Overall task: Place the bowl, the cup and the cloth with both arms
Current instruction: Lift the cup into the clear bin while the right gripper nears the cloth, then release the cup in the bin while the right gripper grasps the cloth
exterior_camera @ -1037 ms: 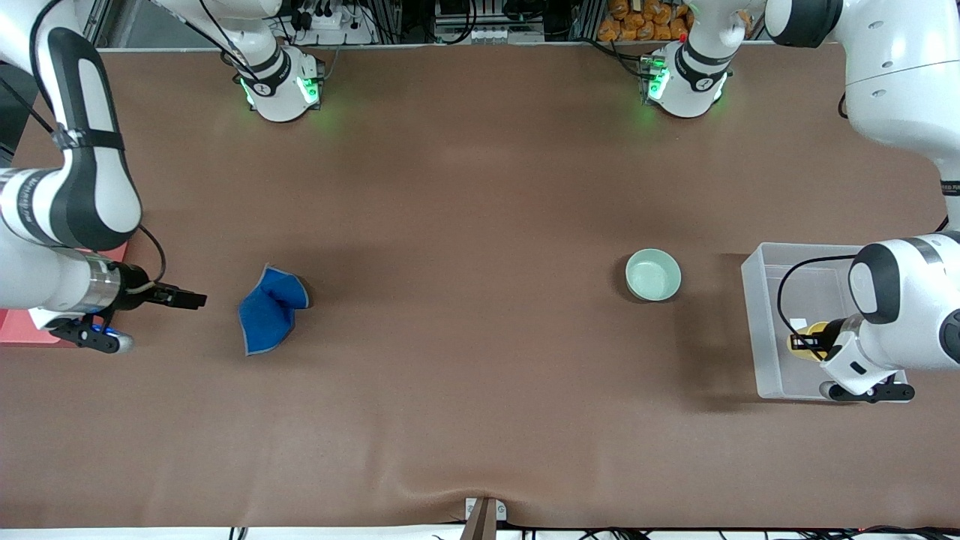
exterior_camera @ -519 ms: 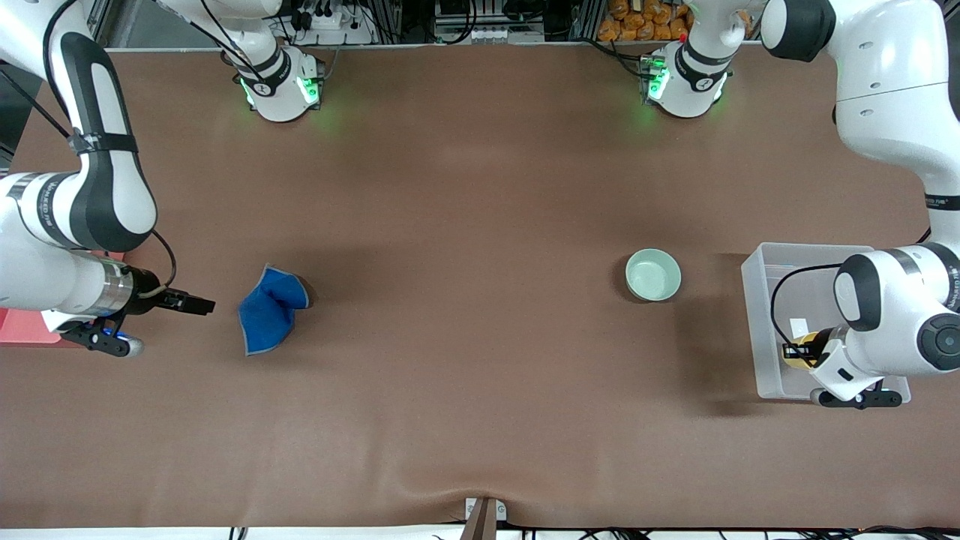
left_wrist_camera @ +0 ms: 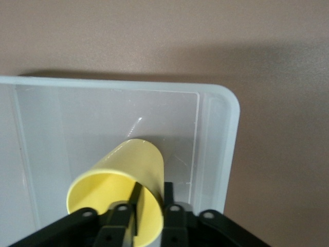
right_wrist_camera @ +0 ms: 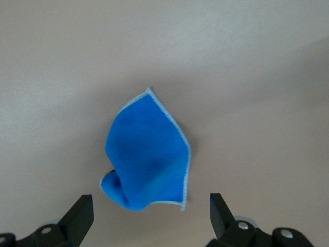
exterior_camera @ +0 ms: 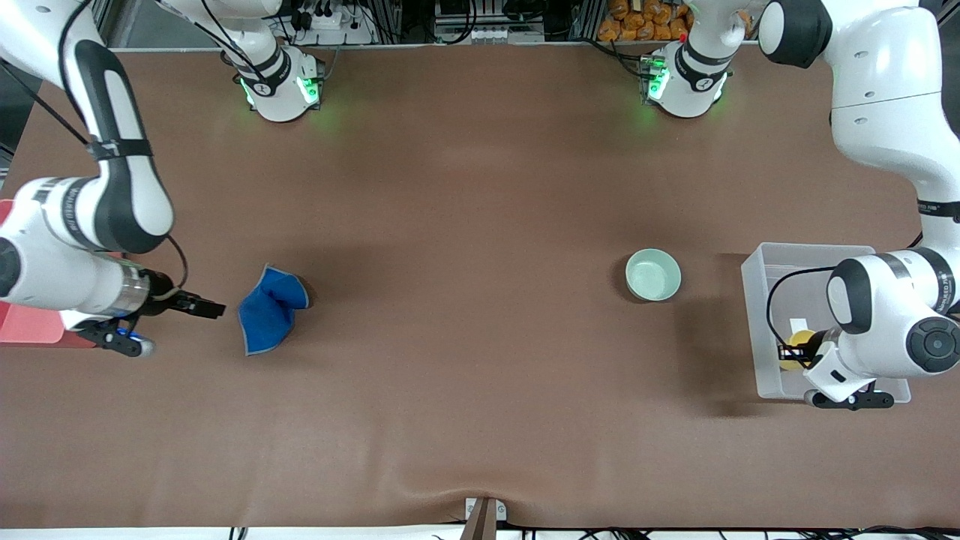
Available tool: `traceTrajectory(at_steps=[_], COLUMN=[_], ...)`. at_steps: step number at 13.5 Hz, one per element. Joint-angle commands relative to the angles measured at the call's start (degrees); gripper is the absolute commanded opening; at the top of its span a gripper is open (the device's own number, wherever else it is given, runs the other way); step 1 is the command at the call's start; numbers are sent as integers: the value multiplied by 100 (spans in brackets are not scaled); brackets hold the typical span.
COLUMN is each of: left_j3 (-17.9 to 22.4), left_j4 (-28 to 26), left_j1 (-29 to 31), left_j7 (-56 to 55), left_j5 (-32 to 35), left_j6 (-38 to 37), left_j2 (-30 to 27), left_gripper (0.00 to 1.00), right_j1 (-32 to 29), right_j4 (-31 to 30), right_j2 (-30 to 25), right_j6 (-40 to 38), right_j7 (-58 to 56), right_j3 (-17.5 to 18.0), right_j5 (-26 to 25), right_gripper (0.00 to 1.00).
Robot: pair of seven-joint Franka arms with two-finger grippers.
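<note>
The yellow cup (exterior_camera: pixel 792 349) (left_wrist_camera: pixel 123 175) sits tilted inside the clear bin (exterior_camera: pixel 759 322) (left_wrist_camera: pixel 226 128) at the left arm's end of the table. My left gripper (exterior_camera: pixel 789 352) (left_wrist_camera: pixel 152 186) straddles the cup's rim wall, one finger inside and one outside. It is slightly open, with a small gap at the inner finger. The blue cloth (exterior_camera: pixel 268 309) (right_wrist_camera: pixel 146 159) lies crumpled on the table. My right gripper (exterior_camera: pixel 216 308) (right_wrist_camera: pixel 150 199) hovers wide open just beside it, toward the right arm's end. The mint-green bowl (exterior_camera: pixel 653 274) stands alone beside the bin.
A red-pink bin stands at the table edge under the right arm. A small metal bracket (exterior_camera: pixel 484 514) sits at the table's near edge. Brown table surface stretches between cloth and bowl.
The left gripper has carried the cup lower into the bin and its fingers have loosened on the cup's wall. The right gripper has slid closer to the cloth, still open.
</note>
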Motion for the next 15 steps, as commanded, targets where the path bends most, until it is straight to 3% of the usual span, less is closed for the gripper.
traceTrajectory(at_steps=[1,5,10,15], left_j3=[17,43,52,17], left_j4=[16,42,60,34], left_j1=[-7,20,-24,-489], left_j7=[200,323,332,-123], left_j5=[-75,-13,-13,-101], left_j6=[77,-150,-976,-1232], left_j2=[11,-287,-796,-1061], left_gripper=[40,40,40,43], right_j1=[435,628,699,761], right_j4=[-206,-223,-320,-794], right_j2=[84,435,638,533], right_j6=[241,512,523,470], right_j7=[803,832,1059,1122], right_j3=[-27,-27,-27,-27], right_j5=[-67,-58,-58,-67], right_gripper=[100,100,100,100])
